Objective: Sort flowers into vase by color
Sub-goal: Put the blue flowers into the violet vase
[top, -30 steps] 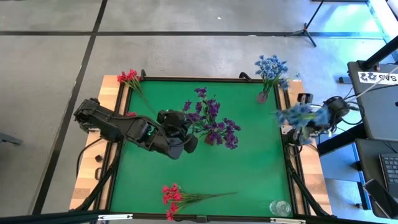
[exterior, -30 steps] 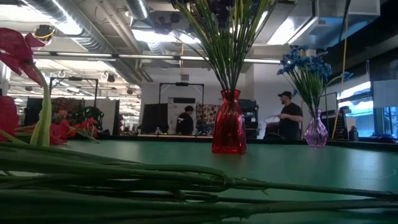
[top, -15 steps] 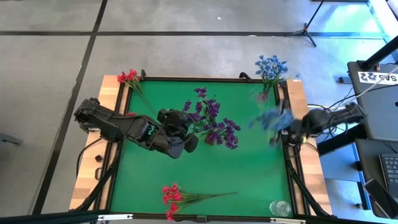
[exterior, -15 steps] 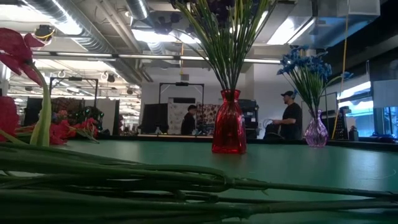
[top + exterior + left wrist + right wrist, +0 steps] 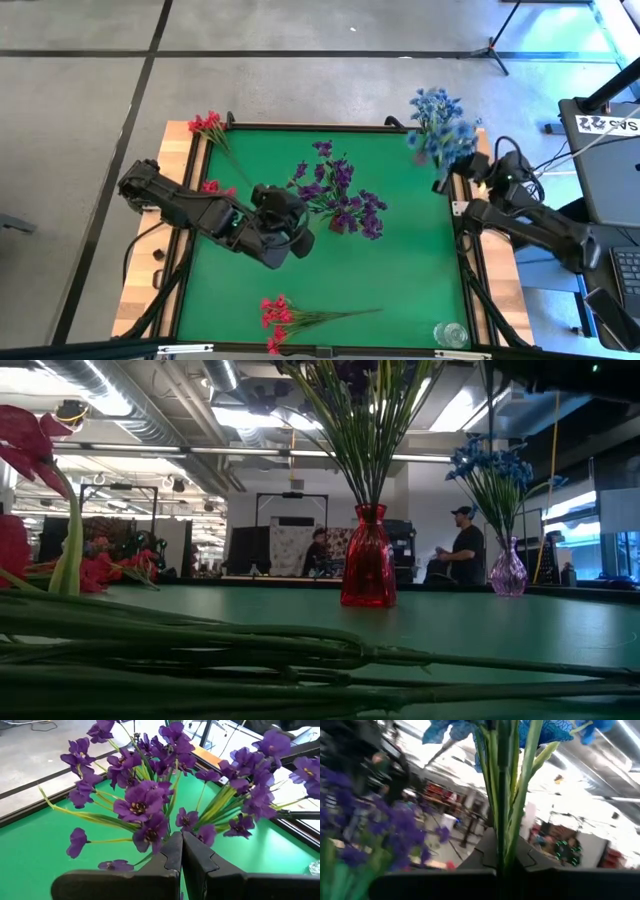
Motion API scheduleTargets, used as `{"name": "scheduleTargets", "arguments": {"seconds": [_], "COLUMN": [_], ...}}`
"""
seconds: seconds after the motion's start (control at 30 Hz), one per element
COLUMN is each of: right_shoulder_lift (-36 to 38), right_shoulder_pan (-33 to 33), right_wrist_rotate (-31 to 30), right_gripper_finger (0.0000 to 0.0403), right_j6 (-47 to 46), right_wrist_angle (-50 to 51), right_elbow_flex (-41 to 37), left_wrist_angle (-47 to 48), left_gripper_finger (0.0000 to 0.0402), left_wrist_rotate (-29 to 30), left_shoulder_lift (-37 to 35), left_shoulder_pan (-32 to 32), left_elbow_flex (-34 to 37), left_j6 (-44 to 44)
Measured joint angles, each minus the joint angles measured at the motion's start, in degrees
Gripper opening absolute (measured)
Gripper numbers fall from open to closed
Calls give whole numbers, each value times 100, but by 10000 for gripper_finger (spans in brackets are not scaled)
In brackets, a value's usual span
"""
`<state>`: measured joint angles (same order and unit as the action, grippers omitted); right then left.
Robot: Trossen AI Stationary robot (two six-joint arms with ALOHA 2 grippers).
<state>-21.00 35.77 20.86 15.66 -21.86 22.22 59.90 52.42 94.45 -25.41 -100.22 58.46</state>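
Observation:
Purple flowers (image 5: 340, 198) stand in a red vase (image 5: 368, 572) at mid-table. Blue flowers (image 5: 433, 102) stand in a purple vase (image 5: 508, 573) at the far right corner. My right gripper (image 5: 450, 172) is shut on another blue sprig (image 5: 447, 140) right beside that bunch. My left gripper (image 5: 292, 228) is shut just left of the purple bunch, its closed fingertips (image 5: 181, 842) facing the blossoms with nothing visible between them. Red flowers (image 5: 285, 315) lie flat on the table near the front edge. More red flowers (image 5: 207, 124) show at the far left corner. My right gripper pinches the blue sprig's green stems (image 5: 504, 851) between its two fingers, across the stems at their lower part. The stems rise out of the fingers, with the blue blossoms (image 5: 451, 729) above. The sprig is lifted clear of the table.
A clear glass vase (image 5: 450, 333) stands at the near right corner. The green mat (image 5: 400, 290) has bare room at the near right. In the low view the lying red flowers' stems (image 5: 200, 650) fill the foreground. People stand in the room behind the table.
My right arm has swung in from beyond the table's right edge, carrying the blue sprig first toward the left over the table's edge and then toward the far edge, up beside the blue bunch. It stays shut on the stems.

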Motion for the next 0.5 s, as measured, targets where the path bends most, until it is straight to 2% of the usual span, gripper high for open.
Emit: {"name": "scheduleTargets", "arguments": {"seconds": [0.13,0.23,0.33,0.5], "right_shoulder_lift": [59,73,71,64], "right_shoulder_pan": [845,1302,1671,2122], "right_wrist_rotate": [437,468,383,-96], "right_gripper_finger": [3,3,3,3], "right_j6": [-170,-237,-313,-518], "right_wrist_angle": [-102,-549,-906,-1684], "right_elbow_flex": [-268,-485,-720,-1280], "left_wrist_angle": [0,0,0,0], "left_gripper_finger": [2,2,2,2], "left_wrist_rotate": [-2,-11,-131,-378], "left_shoulder_lift": [0,0,0,0], "left_shoulder_pan": [-33,-30,-30,-30], "left_elbow_flex": [0,0,0,0], "left_j6": [0,4,9,9]}}
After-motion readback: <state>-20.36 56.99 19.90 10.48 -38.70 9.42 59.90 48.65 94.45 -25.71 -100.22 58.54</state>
